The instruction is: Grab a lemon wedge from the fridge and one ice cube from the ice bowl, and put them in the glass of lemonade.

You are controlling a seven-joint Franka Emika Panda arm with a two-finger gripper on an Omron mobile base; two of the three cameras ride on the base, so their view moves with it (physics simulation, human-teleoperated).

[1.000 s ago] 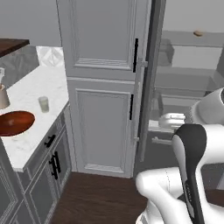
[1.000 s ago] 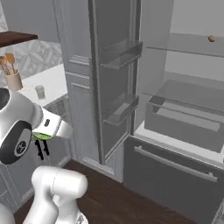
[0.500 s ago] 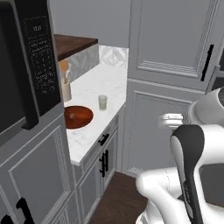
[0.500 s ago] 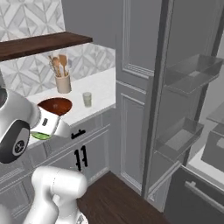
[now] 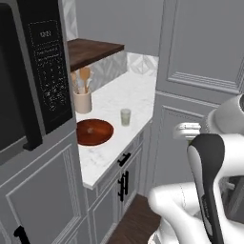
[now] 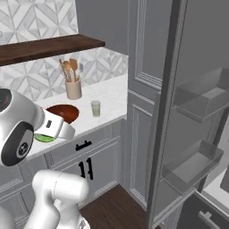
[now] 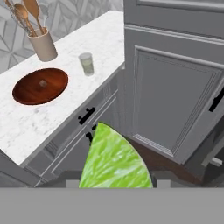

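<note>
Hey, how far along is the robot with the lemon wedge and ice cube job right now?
Done: the yellow-green lemon wedge is out of the fridge, held in the gripper. In hand: carrying it toward the white marble counter. Left: drop it into the clear tumbler of pale lemonade, then fetch the tiny pale ice cube, still in the reddish-brown wooden bowl.

Glossy white rounded arm (image 5: 190, 209), dark joints

Beige crock (image 5: 83, 101) of wooden spoons (image 5: 84, 76) stands on the marble counter (image 5: 136, 95), under a dark wooden shelf (image 5: 93, 49).
</note>
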